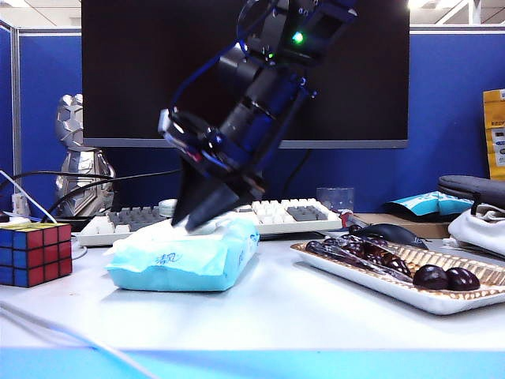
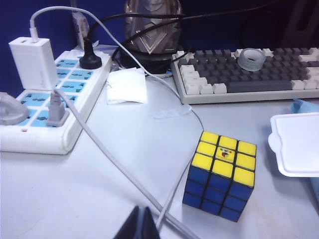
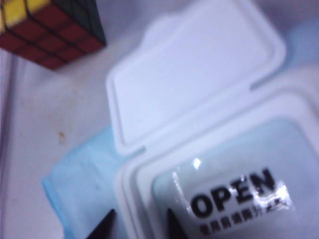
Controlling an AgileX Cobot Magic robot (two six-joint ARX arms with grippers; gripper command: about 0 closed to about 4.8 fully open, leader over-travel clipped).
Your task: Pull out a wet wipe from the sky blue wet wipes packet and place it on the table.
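Table (image 1: pixel 316 316): white top with a light blue front edge, carrying all items. Keyboard (image 1: pixel 292 213): along the rear edge. Sky blue wet wipes packet (image 1: pixel 185 260): lying flat left of centre, just in front of the keyboard; white flip lid (image 3: pixel 194 74) swung open, inner seal (image 3: pixel 234 196) printed "OPEN" still in place. Tray (image 1: pixel 410 276): toward the right edge, holding dark fruits. Rubik's cube (image 1: pixel 35 253): at the left edge, near the packet. Right gripper (image 1: pixel 192 215): tips down on the packet's top at the lid frame, jaws narrowly parted, nothing held. Left gripper (image 2: pixel 140 224): above the table's left end near the cube; only dark tips visible, jaws shut, nothing held.
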